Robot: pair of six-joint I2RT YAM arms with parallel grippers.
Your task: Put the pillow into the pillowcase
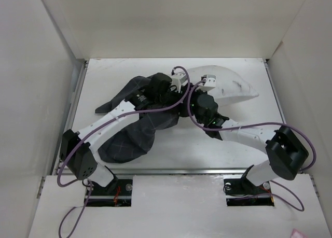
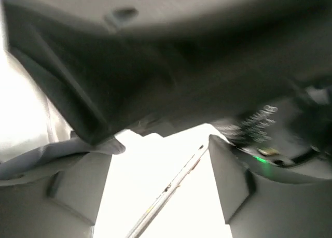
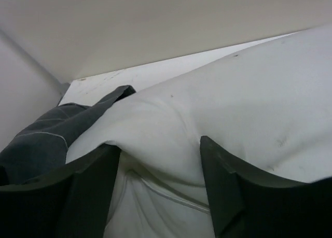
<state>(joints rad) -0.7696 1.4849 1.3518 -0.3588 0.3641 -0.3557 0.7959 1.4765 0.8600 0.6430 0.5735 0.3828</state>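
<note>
The off-white pillow (image 1: 231,87) lies at the back right of the table, its left end by the mouth of the dark grey pillowcase (image 1: 129,139), which sprawls wrinkled over the left-centre. My left gripper (image 1: 176,93) sits over the pillowcase's upper end. In the left wrist view it (image 2: 161,186) is open with bare table between the fingers and a grey fabric fold (image 2: 46,160) by the left finger. My right gripper (image 1: 203,88) is at the pillow's left end. In the right wrist view it (image 3: 161,181) is open, with a bulge of pillow (image 3: 233,103) between the fingers and the pillowcase (image 3: 41,139) at left.
White enclosure walls stand close on the left (image 1: 36,93), back (image 1: 176,20) and right (image 1: 306,82). Purple cables (image 1: 171,109) loop over both arms between the wrists. The right arm's body (image 2: 270,155) with a green light hangs close above the left gripper.
</note>
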